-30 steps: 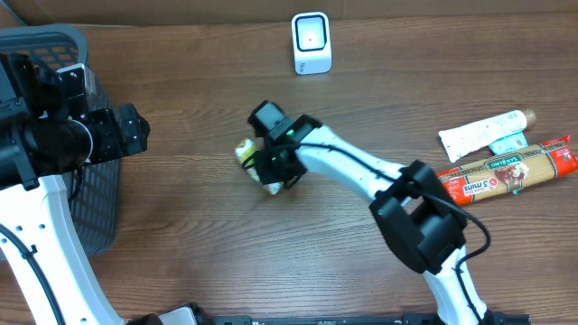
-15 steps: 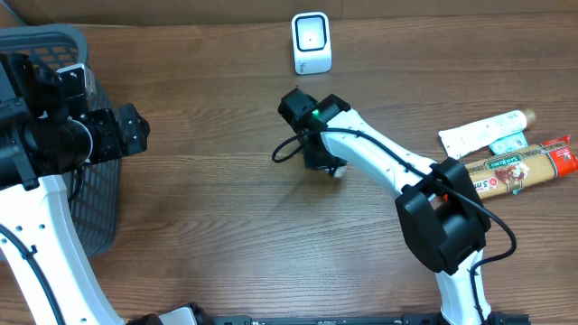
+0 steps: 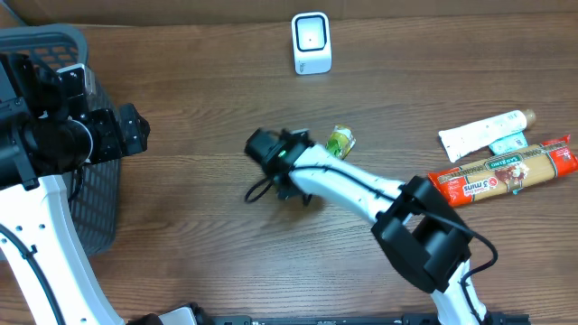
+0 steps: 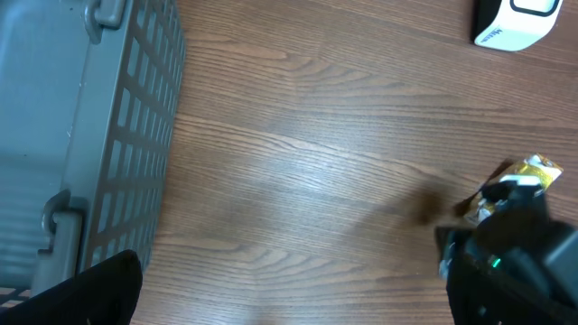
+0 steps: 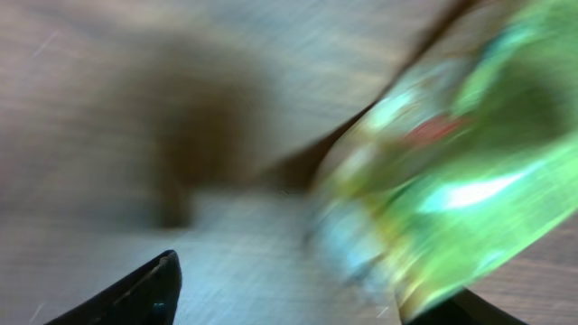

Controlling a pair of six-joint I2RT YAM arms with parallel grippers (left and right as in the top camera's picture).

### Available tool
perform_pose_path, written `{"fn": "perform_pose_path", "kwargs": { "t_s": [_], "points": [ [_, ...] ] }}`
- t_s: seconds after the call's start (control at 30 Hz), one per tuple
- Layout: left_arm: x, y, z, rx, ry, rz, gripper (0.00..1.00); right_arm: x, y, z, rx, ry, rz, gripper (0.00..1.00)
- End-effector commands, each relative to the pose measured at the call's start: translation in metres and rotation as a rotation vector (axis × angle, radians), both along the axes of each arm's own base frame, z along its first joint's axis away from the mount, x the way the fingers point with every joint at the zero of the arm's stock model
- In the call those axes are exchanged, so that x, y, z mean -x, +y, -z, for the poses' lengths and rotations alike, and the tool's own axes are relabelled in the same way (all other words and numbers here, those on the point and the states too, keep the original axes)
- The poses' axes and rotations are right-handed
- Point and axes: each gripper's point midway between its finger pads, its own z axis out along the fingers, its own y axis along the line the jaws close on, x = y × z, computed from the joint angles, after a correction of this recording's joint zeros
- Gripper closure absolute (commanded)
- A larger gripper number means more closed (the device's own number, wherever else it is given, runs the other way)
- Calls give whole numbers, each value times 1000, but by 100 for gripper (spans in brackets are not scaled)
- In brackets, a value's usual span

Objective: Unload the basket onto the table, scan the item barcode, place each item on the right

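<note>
Near the middle of the table point(image 3: 181, 235), the small green packet point(image 3: 340, 141) lies loose, well short of the white scanner point(image 3: 312, 42) and held by neither gripper. The right gripper point(image 5: 293, 302) has its jaws apart with nothing between them. The left gripper point(image 3: 132, 131) hangs wide and empty by the basket point(image 3: 45, 38). By this, no scan is confirmed, and the packet probably needs picking up and presenting. Its barcode cannot be seen, and the right wrist view is badly blurred.
</note>
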Motion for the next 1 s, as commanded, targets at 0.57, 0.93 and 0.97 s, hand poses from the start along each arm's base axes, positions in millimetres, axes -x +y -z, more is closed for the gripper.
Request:
{"fn": "perform_pose_path", "kwargs": {
  "t_s": [0.57, 0.93, 0.97],
  "points": [
    [-1, 0, -1, -3, -4, 17, 0, -65, -90, -78, -136, 80, 327, 22],
    [-1, 0, -1, -3, -3, 17, 1, -53, -85, -50, -238, 198, 352, 64],
    [-1, 0, -1, -3, -4, 17, 0, -49, -87, -44, -228, 209, 354, 69]
  ]
}}
